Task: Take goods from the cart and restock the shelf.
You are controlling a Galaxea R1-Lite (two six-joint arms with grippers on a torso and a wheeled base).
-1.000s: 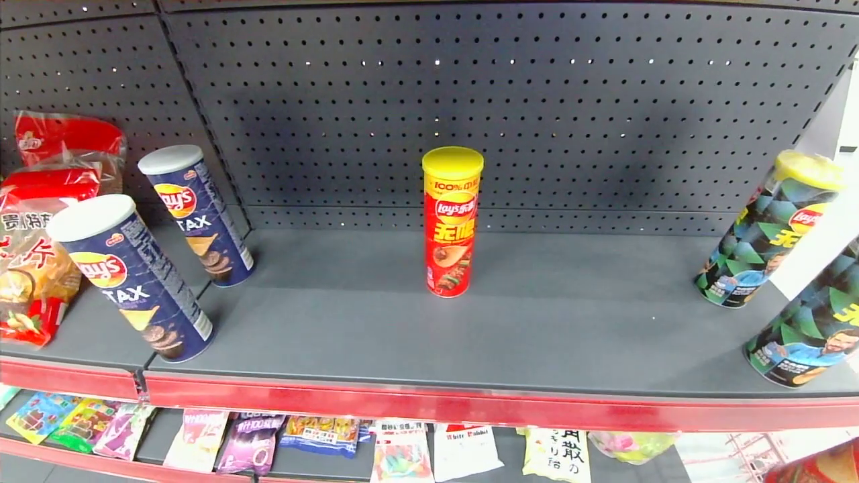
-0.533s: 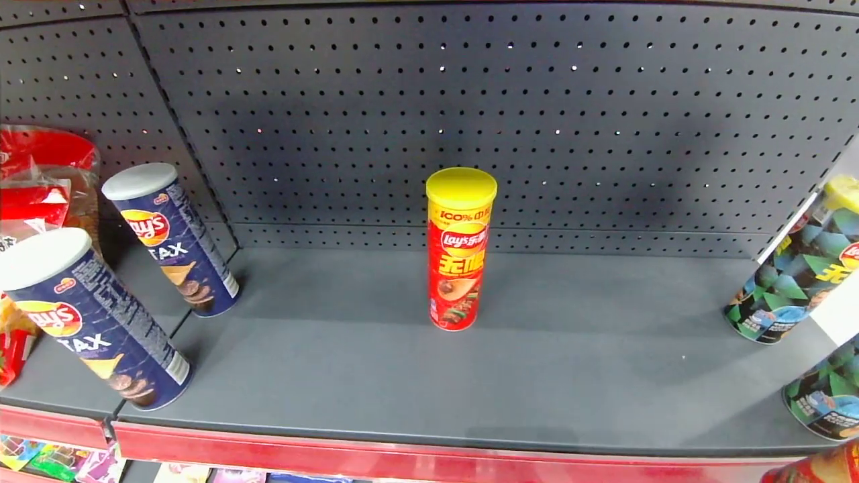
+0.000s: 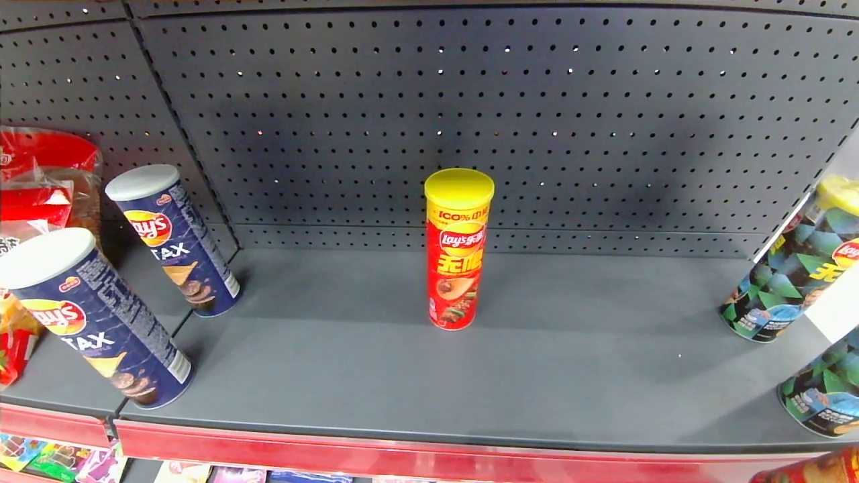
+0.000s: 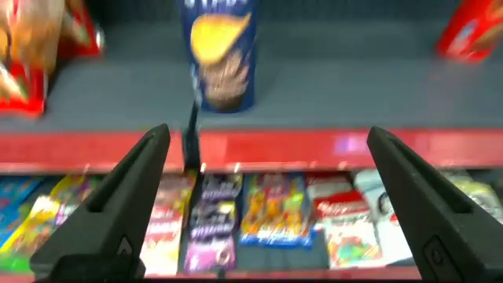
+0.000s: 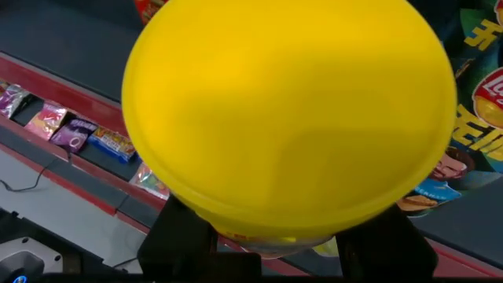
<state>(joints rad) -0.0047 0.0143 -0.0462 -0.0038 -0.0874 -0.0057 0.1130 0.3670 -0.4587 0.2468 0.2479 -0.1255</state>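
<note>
Left jaws wide apart, right jaws gripping yellow-lidded can (image 5: 289, 118)

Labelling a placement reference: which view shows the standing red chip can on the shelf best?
Head view: the red chip can stands whole and upright, midway along the shelf. Left wrist view catches a blurred red corner of it; right wrist view a red sliver, likely it, past the held can.

Shelf (image 3: 537, 382): red can (image 3: 458, 258) upright centre; blue cans (image 3: 176, 241) left, perhaps leaning.
</note>
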